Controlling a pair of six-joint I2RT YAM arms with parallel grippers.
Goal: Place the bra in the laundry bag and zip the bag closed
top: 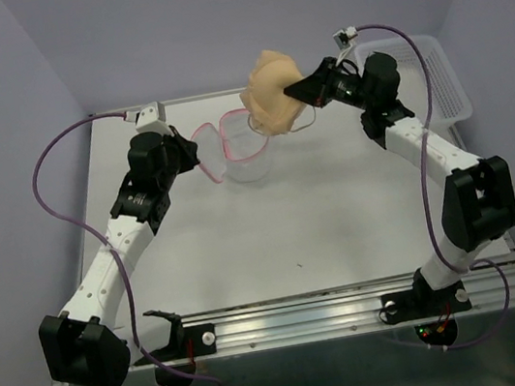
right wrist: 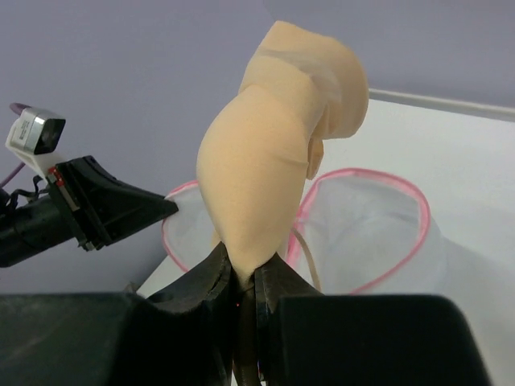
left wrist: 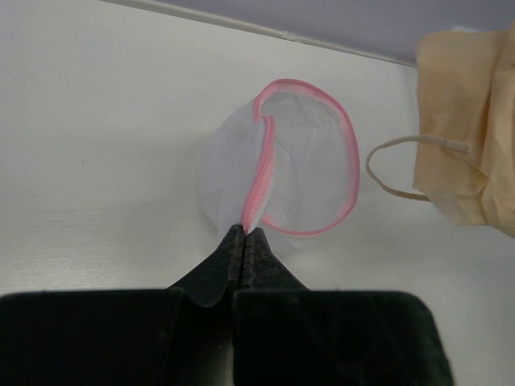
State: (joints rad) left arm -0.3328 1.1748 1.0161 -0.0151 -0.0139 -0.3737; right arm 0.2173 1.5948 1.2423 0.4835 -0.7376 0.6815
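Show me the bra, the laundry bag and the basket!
bra [top: 269, 91]: top view, bunched tan fabric.
laundry bag [left wrist: 310, 181]: left wrist view, mesh inside pink rim.
basket [top: 452, 89]: top view, its slotted right wall.

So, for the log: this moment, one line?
left gripper: shut on laundry bag edge | right gripper: shut on bra, lifted | bag: open

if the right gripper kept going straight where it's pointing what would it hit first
The right gripper grips the bra; beyond it, probably the open laundry bag that the left gripper pinches, though depth is unclear.
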